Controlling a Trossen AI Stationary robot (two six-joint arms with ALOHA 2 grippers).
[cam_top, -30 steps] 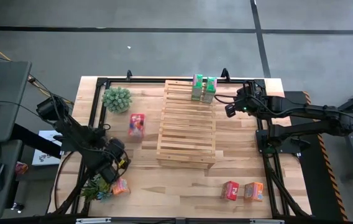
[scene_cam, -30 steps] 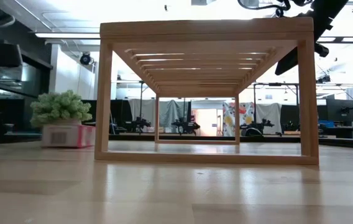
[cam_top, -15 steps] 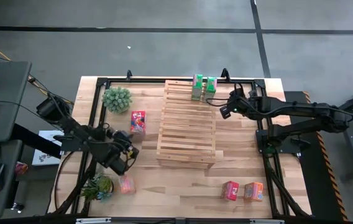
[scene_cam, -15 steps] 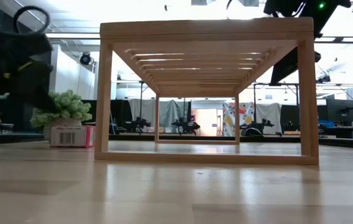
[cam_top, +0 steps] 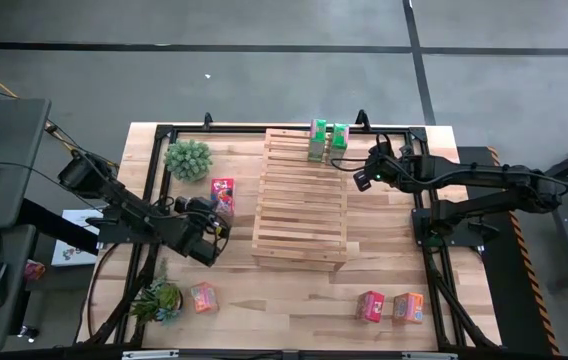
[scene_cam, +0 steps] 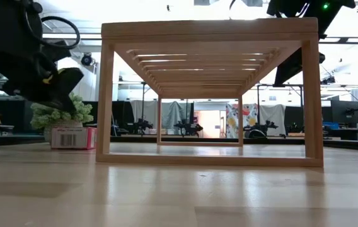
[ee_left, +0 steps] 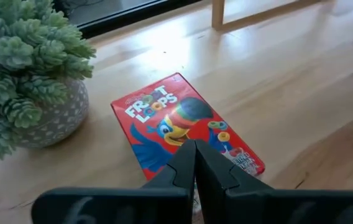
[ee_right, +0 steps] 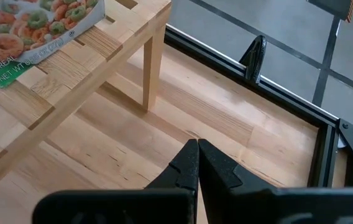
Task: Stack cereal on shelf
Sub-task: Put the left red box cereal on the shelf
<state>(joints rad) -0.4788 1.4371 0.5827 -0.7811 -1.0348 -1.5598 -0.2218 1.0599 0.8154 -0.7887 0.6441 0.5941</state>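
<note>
The pale slatted shelf [cam_top: 299,205] stands mid-table, with two green cereal boxes [cam_top: 326,142] upright on its far end. A red-pink box [ee_left: 186,127] lies flat on the table left of the shelf, next to a potted plant [ee_left: 24,68]. My left gripper [ee_left: 195,146] hovers shut above that box's near end [cam_top: 216,222] and touches nothing. An orange box [cam_top: 202,297] lies by the near-left plant. A red-pink box [cam_top: 369,306] and an orange box [cam_top: 407,306] stand near-right. My right gripper [ee_right: 197,149] is shut in the air beside the shelf's far right corner [cam_top: 359,178].
One potted plant [cam_top: 187,158] stands at the far left and another [cam_top: 159,298] at the near left corner. A black frame [cam_top: 419,215] runs round the table's edges. In the low view the shelf's legs [scene_cam: 105,101] show open room beneath its top.
My left gripper has moved from the near-left corner by the orange box toward the far edge and the shelf, rising, and is now over the flat red-pink box. My right gripper has come down a little beside the shelf's far right corner.
</note>
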